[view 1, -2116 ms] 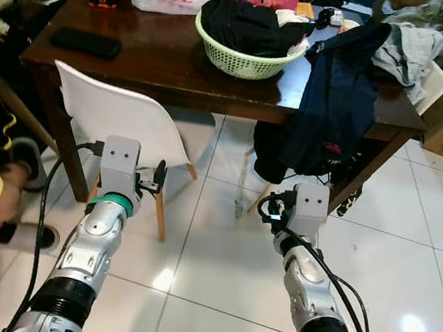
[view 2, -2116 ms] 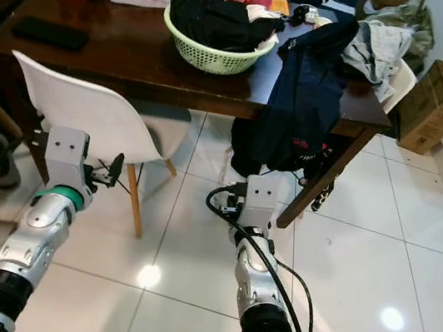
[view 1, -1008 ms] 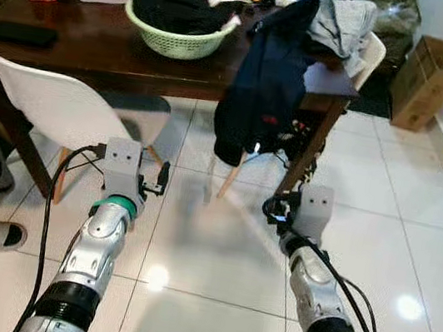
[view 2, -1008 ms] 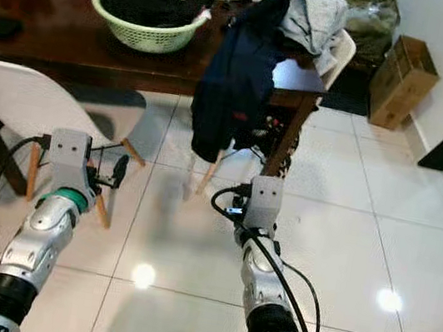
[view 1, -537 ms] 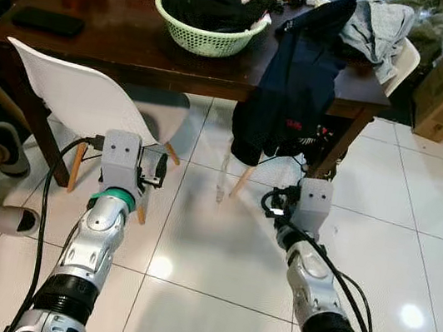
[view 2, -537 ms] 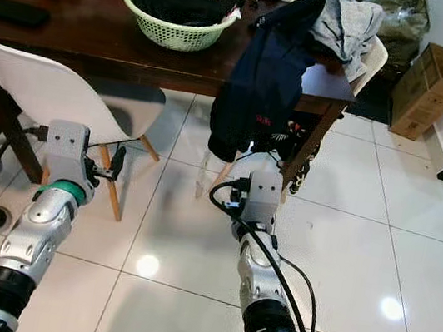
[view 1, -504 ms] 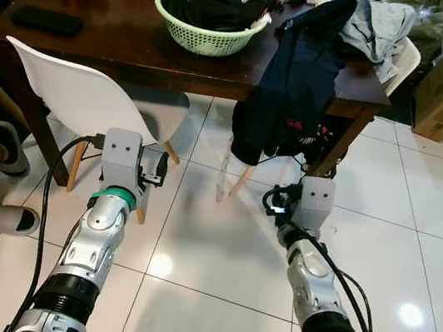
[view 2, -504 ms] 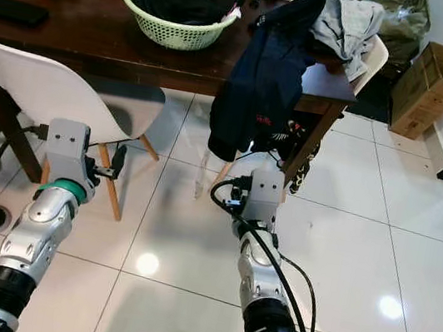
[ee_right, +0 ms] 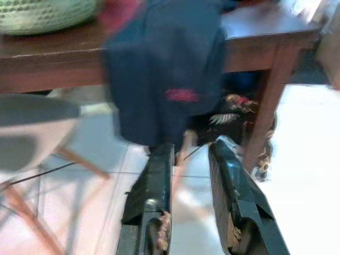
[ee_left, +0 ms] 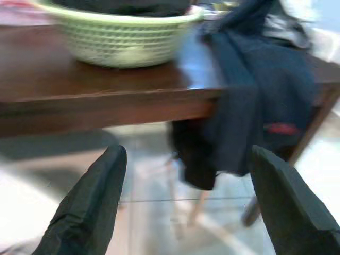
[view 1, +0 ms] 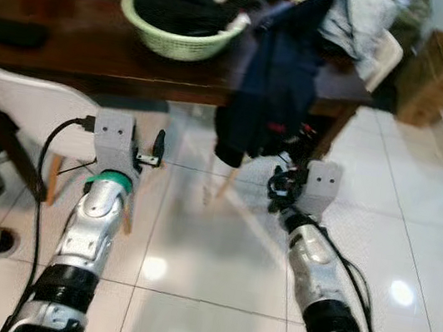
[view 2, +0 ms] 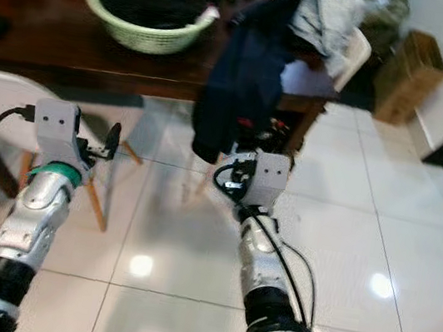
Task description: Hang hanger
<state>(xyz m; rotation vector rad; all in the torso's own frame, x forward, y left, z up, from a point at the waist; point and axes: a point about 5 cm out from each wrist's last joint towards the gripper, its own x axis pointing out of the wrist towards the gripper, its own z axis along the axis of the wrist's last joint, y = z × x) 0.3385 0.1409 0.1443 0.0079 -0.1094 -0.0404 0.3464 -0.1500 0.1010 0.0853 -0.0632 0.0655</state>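
Pincers are both empty: my left pincer (ee_left: pixel 186 212) is wide open, my right pincer (ee_right: pixel 194 212) nearly closed. Hanger I cannot find; maybe it carries the jacket (view 1: pixel 277 82) draped over the table (view 1: pixel 72 41) edge.

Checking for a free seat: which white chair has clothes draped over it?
The far white chair at the table's right end, holding grey clothing; the near white chair by the left gripper is bare.

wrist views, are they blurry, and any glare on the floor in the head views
Left wrist view: motion-blurred, the green laundry basket and navy jacket smeared sideways. Right wrist view: soft as well, the table leg fuzzy. Left eye view: slightly blurred, with lamp glare on the white floor tiles.
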